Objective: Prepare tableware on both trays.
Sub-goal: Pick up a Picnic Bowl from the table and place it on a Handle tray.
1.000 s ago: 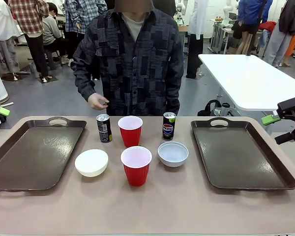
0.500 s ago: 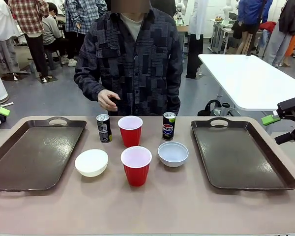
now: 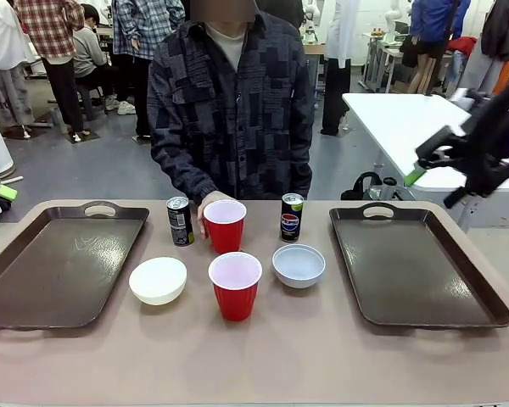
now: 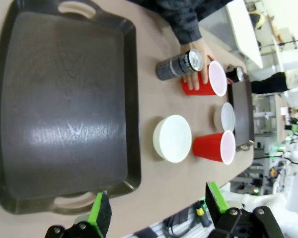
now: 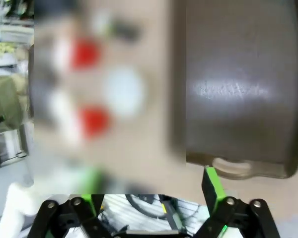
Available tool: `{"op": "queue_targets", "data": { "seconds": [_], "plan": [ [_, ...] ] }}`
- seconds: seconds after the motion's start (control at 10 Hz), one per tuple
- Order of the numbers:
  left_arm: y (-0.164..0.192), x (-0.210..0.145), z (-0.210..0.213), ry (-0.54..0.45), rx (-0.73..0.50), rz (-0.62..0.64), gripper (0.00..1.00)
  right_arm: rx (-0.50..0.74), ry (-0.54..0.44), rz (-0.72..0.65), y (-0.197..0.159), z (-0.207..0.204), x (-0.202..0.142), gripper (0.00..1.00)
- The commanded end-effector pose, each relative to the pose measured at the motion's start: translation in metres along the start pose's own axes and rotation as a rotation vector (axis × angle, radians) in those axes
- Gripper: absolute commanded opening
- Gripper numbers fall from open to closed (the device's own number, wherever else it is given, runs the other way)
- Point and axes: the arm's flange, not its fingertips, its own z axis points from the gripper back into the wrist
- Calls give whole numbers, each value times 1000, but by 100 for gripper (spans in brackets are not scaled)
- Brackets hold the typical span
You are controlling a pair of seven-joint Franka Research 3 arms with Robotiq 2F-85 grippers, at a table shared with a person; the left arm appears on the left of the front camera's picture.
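- Left tray [image 3: 59, 267] and right tray [image 3: 416, 267]: at either end of the tabletop [image 3: 322, 360].
- Person's hand [image 3: 204, 209]: touching far red cup [image 3: 226, 227], beside left can [image 3: 180, 222].
- Right claw [image 3: 434, 188]: in the air near right tray's far corner, blurred.

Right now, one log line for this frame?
hand at far cup | left gripper open, facing left tray | right gripper open, facing right tray | both bare

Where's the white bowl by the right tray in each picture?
Front view: the bowl sits right of centre, beside the right tray.
Left wrist view: the bowl is small, right of centre.
Right wrist view: the bowl is a blurry blob left of centre.
Shared landmark: the right tray, beside it each time.
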Motion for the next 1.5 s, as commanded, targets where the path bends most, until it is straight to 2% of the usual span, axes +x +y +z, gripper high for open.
{"op": "queue_targets", "data": {
  "seconds": [0.0, 0.2, 0.4, 0.5, 0.6, 0.7, 1.2, 1.4],
  "plan": [
    [1, 0, 0, -5, -8, 17, 100, -179, 127, -35, 28, -18, 45, 100],
    [1, 0, 0, -5, -8, 17, 100, -342, 193, -20, 78, -60, 67, 100],
    [1, 0, 0, -5, -8, 17, 100, -424, 137, -23, 107, -109, 73, 100],
    [1, 0, 0, -5, -8, 17, 100, -436, 146, -16, 109, -129, 69, 100],
    [1, 0, 0, -5, -8, 17, 100, -366, 172, 15, 107, -130, 64, 100],
    [1, 0, 0, -5, -8, 17, 100, -403, 163, -1, 111, -120, 62, 100],
    [1, 0, 0, -5, -8, 17, 100, -400, 158, -2, 110, -123, 64, 100],
    [1, 0, 0, -5, -8, 17, 100, -470, 177, 47, 125, -170, 71, 100]
  ]
}}
